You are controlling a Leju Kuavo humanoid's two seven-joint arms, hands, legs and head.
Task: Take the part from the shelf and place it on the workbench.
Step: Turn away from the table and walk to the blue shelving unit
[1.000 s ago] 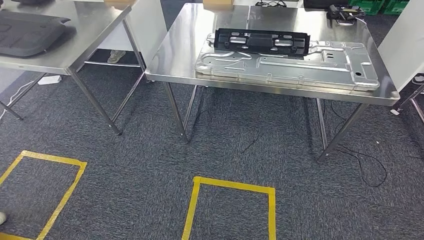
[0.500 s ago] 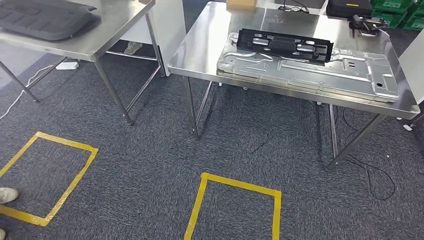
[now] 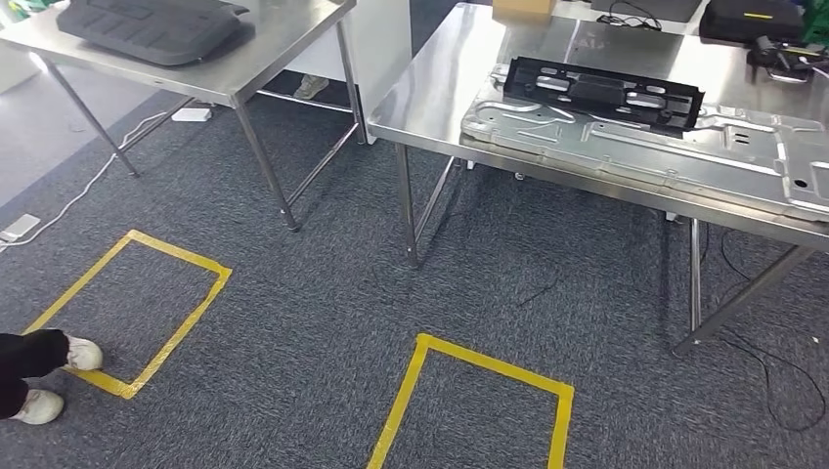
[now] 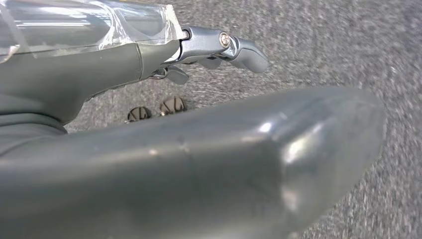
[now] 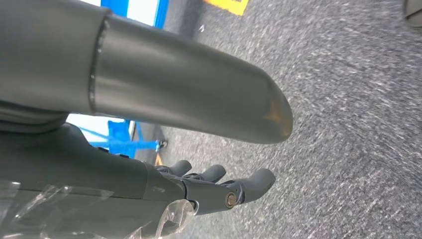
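The black part (image 3: pixel 604 93) lies flat on the large silver stamped panel (image 3: pixel 675 147), which rests on the steel desk (image 3: pixel 430 93) at the right of the head view. It sits along the panel's far edge, its long side running with the panel's, well apart from both hands. It is a long, narrow, dark frame with ribs, cut-outs and small openings along its length, matte against the shiny metal beneath it.

The left hand (image 4: pixel 209 50) hangs over grey carpet (image 4: pixel 348 40) in its wrist view, with the thick grey thumb (image 4: pixel 224 164) in the foreground and the lighter fingers (image 4: pixel 244 50) stretched nearly straight; it holds nothing. The right hand (image 5: pixel 214 186) also hangs above carpet, its fingers (image 5: pixel 256 181) lightly bent and apart, with nothing in its grasp. Blue frame parts (image 5: pixel 117 137) stand on the floor beyond it.

Behind the part on the desk are a cardboard box (image 3: pixel 525 8), a black case (image 3: pixel 748 18) and some dark cabling (image 3: pixel 782 59). A second steel desk (image 3: pixel 225 73) to the left carries a dark moulded cover (image 3: pixel 152 27). On the carpet (image 3: pixel 323 293) two squares are marked in yellow tape (image 3: pixel 469 357), one in front of the robot and one further left (image 3: pixel 166 322). A person's legs and white shoes (image 3: pixel 49 376) show at the left edge beside that square. A white cable (image 3: pixel 88 186) trails across the floor under the left desk.
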